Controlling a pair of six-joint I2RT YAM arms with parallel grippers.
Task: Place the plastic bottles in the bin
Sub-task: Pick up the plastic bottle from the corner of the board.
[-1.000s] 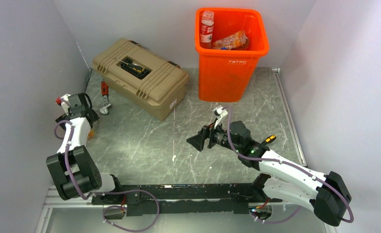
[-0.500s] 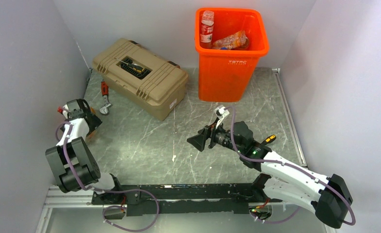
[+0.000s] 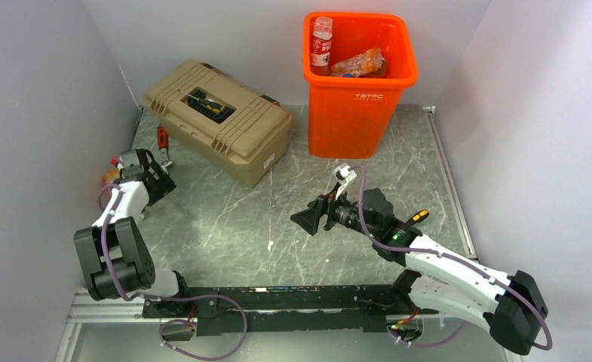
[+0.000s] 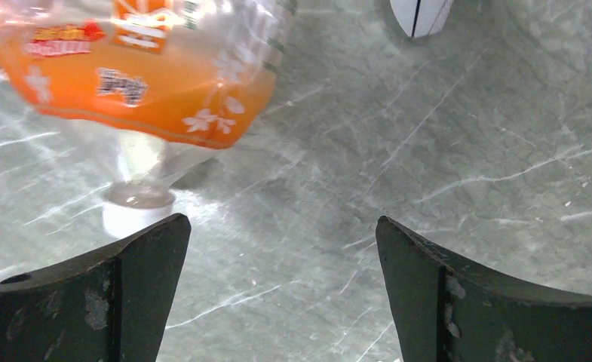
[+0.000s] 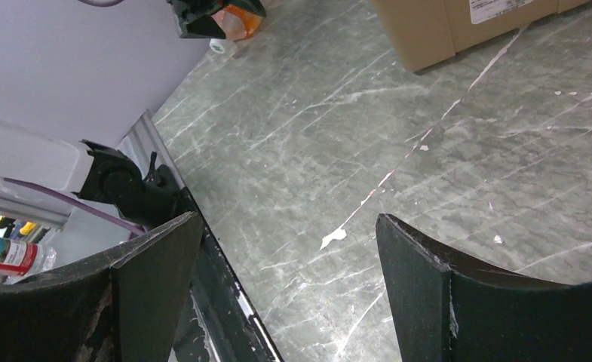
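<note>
Grey marbled table (image 3: 225, 219); orange bin (image 3: 359, 98) stands at the far edge, right of centre, w/ two bottles already in it: a clear upright one (image 3: 322, 44) at its left wall and an orange-label one (image 3: 359, 62) lying across. Tan toolbox (image 3: 217, 121) to its left, not part of the job. R gripper (image 3: 308, 220) hangs mid-table, jaws wide, nothing btwn them. L gripper (image 4: 281, 226) sits low by the table's left edge near the wall, jaws as wide as they go, holding nothing. The one loose bottle (image 4: 149, 68) lies on its side just ahead and left of the jaws, outside the gap, w/ its white cap (image 4: 136, 211) just beside the left finger tip. Handling, my guess: thin clear plastic, looks empty tho can't be sure, so v. light, prob. dents under squeeze, slick film label, round so it'll roll or skid if nudged on one side. Best hold prob. across the labelled mid-body, jaws square to its long axis; neck is stiffer but narrow and may pivot. Wall close by leaves little room on that side
</note>
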